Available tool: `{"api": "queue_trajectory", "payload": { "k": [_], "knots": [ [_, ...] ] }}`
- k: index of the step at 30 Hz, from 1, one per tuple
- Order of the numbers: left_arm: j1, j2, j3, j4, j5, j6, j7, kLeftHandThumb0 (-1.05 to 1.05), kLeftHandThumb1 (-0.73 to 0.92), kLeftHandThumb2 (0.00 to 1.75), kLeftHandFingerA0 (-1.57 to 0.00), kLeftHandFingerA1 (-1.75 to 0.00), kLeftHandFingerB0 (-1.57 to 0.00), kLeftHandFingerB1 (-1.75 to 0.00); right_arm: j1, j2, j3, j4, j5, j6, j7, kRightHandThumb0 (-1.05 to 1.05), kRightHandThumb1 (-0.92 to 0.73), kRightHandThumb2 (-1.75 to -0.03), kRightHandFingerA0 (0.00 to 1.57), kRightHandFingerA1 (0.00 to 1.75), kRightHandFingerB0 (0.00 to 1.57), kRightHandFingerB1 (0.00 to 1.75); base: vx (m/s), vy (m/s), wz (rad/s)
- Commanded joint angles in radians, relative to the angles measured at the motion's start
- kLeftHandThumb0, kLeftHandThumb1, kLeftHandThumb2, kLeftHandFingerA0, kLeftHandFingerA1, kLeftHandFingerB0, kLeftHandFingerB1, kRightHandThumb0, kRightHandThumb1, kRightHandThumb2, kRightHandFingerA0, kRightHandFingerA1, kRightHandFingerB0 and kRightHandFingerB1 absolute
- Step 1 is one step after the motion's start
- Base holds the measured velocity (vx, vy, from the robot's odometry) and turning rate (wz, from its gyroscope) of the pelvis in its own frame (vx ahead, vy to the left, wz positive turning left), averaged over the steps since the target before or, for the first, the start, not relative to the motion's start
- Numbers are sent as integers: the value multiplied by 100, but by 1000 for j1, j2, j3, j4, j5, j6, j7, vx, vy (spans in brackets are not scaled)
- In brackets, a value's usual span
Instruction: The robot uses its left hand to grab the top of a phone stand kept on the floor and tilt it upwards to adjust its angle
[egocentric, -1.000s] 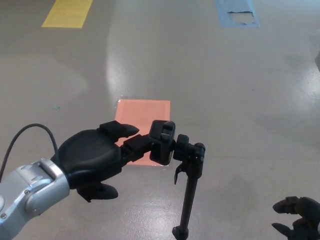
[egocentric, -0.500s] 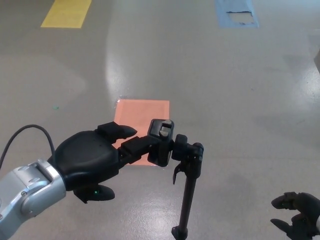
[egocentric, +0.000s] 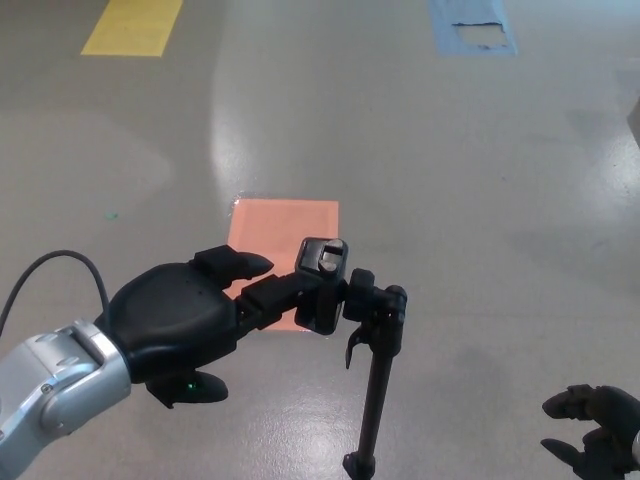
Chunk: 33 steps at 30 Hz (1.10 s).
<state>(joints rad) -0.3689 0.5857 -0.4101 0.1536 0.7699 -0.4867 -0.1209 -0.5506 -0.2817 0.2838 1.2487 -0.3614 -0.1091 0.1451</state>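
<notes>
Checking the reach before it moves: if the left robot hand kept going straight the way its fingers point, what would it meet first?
The left robot hand points right, and its fingers already appear to touch the phone stand's top clamp, though depth is uncertain.

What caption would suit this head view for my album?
Robot's left hand open beside the clamp atop a black phone stand above an orange floor patch.
</notes>
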Motion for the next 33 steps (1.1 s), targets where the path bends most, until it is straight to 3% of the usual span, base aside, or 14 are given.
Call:
{"api": "queue_trajectory", "payload": {
  "k": [1, 33],
  "knots": [
    [-2, 3, 8, 19, 41, 55, -9, -37, 44, 68, -4, -32, -1, -14, -3, -14, -3, 3, -6, 7, 2, -63, -77, -63, 18, 32, 25, 30, 0, 0, 0],
    [-150, -13, -8, 339, 58, 74, 73, -40, 46, 70, -3, -24, 0, -11, -36, -17, -1, -1, -9, 25, 9, -62, -77, -63, 20, 32, 26, 30, 0, 0, 0]
  ]
}}
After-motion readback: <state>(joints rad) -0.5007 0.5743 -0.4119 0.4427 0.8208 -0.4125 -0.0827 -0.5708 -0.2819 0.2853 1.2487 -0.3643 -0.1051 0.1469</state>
